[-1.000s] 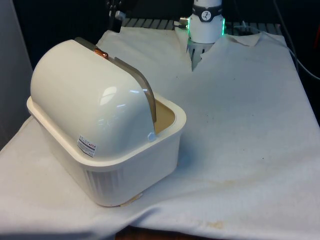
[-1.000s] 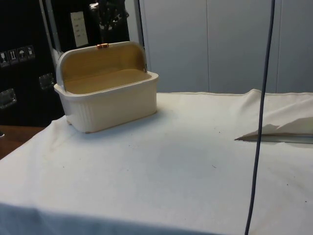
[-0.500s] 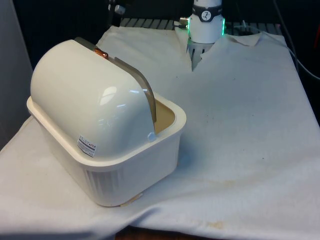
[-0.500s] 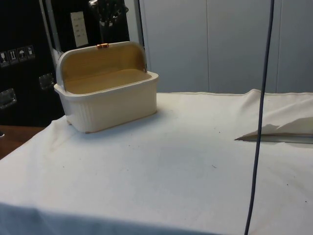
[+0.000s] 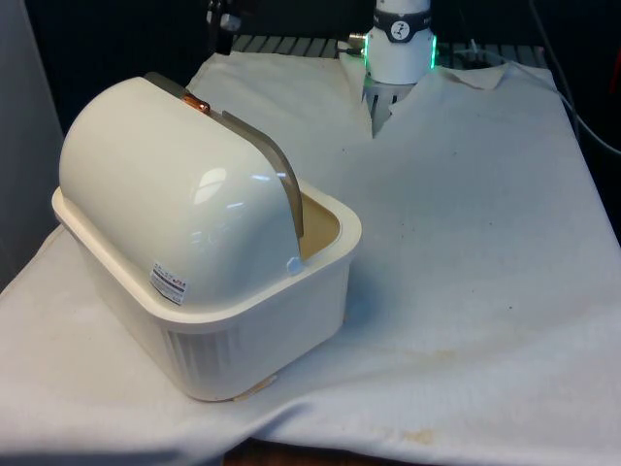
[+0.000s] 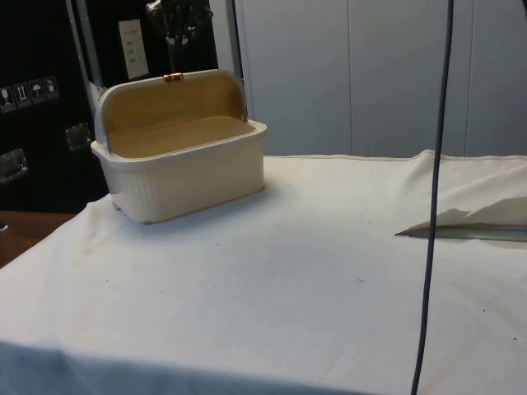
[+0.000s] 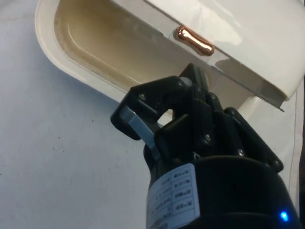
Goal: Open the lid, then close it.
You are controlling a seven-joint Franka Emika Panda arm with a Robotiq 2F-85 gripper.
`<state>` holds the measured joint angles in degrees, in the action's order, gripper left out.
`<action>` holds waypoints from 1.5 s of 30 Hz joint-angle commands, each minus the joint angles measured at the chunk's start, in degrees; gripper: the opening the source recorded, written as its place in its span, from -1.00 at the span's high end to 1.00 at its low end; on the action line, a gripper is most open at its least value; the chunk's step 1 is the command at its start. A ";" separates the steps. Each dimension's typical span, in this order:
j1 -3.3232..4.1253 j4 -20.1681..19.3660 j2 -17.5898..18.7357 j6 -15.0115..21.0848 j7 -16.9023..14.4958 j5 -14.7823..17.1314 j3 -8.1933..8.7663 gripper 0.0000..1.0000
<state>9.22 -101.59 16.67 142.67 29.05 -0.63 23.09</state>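
Cream bread box [image 5: 209, 282], unreadable sticker [image 5: 169, 283]

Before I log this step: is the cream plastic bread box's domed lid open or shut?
Open. The domed lid is rolled back, baring the cream bread box's hollow inside; its copper knob sits on top.

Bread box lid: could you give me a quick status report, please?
Gripper above the bread box, clear of the copper knob, holding nothing. Lid open, rolled back; box inside bare. Nothing in the way.
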 commanded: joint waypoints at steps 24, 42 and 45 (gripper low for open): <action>-2.64 12.03 9.80 -4.70 -6.82 5.39 1.78 1.00; -2.58 14.32 12.43 -6.42 -6.65 5.33 2.18 1.00; -2.35 14.15 12.49 -5.90 -6.47 5.04 2.41 1.00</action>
<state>6.88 -87.43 29.16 136.77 22.57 4.41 25.50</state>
